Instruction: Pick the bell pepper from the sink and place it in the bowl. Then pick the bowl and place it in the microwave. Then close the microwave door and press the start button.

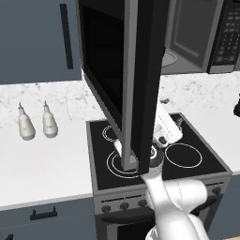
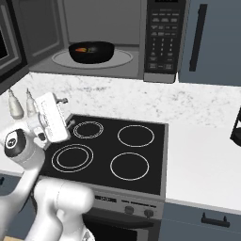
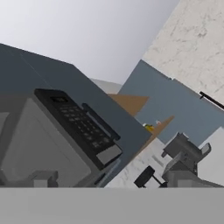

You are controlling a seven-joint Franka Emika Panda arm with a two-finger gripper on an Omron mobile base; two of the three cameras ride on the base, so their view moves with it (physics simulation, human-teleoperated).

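Left base view: microwave door (image 1: pixel 126 79) swung wide open, edge-on, hanging over the stove (image 1: pixel 197 164) and hiding much of the arm. Gripper (image 1: pixel 164 125) low behind the door, above the burners, jaws hard to read here. Risk, as a judgement: pushing the door from a poor angle, sliding off its grey edge, or catching the wrist between door and cabinet. Two pale bottles (image 1: pixel 36 123) on the marble counter (image 1: pixel 42 164) to the left, well apart from the stove.

Right base view: bowl (image 2: pixel 92 52) already inside the microwave (image 2: pixel 103 42), on the turntable, bell pepper (image 2: pixel 83 49) a small orange fleck within. Gripper (image 2: pixel 66 113) at the left over the near-left burners, released and empty. Button panel (image 2: pixel 162 37) at the microwave's right; a mis-aimed press could hit the wrong key. Dark object (image 2: pixel 236 127) at the far right counter edge.

Hand view: tilted look at the button panel (image 3: pixel 78 122), blue cabinets and marble beyond; fingertips at the bottom edge, spread wide apart.
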